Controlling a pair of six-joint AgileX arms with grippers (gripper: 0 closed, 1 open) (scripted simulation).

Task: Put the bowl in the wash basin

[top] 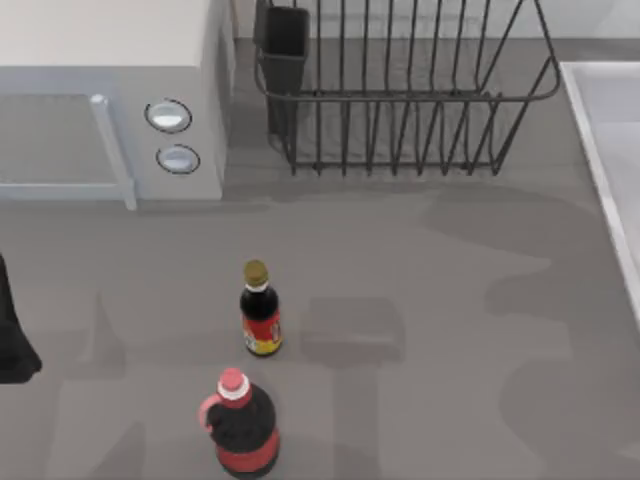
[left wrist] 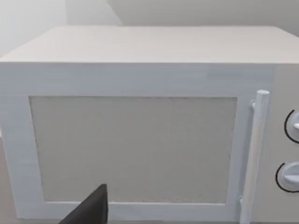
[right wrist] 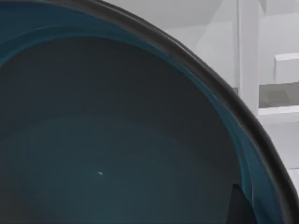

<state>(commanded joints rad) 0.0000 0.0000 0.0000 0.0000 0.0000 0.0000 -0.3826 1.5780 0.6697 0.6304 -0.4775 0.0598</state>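
- Grey tabletop (top: 420, 300) fills the top view, with a white microwave (top: 110, 100) at upper left, a dark wire dish rack (top: 400, 90) at upper centre, and the pale rim of the wash basin (top: 600, 170) along the right edge.
- Two bottles stand at lower centre: a dark sauce bottle (top: 260, 310) with a gold cap, and just below it a red-capped jug (top: 242, 425).
- Right wrist view: the bowl (right wrist: 117, 140) sits very close to the camera, its teal inside and dark rim curving across the frame, with pale surfaces behind at upper right. I judge it is being carried by the right arm, though whether those fingers are clamped on it I cannot tell.
- Bowl interior looks empty; the visible strip of basin floor holds nothing; the rack holds only a dark cup-like holder (top: 285, 45).
- Left arm (top: 12, 340) is parked at the left edge, facing the microwave door; a dark fingertip (left wrist: 91, 210) shows, grip state unclear.
- Judgement: lifting seems done; setting the bowl down in the basin and letting go remain.
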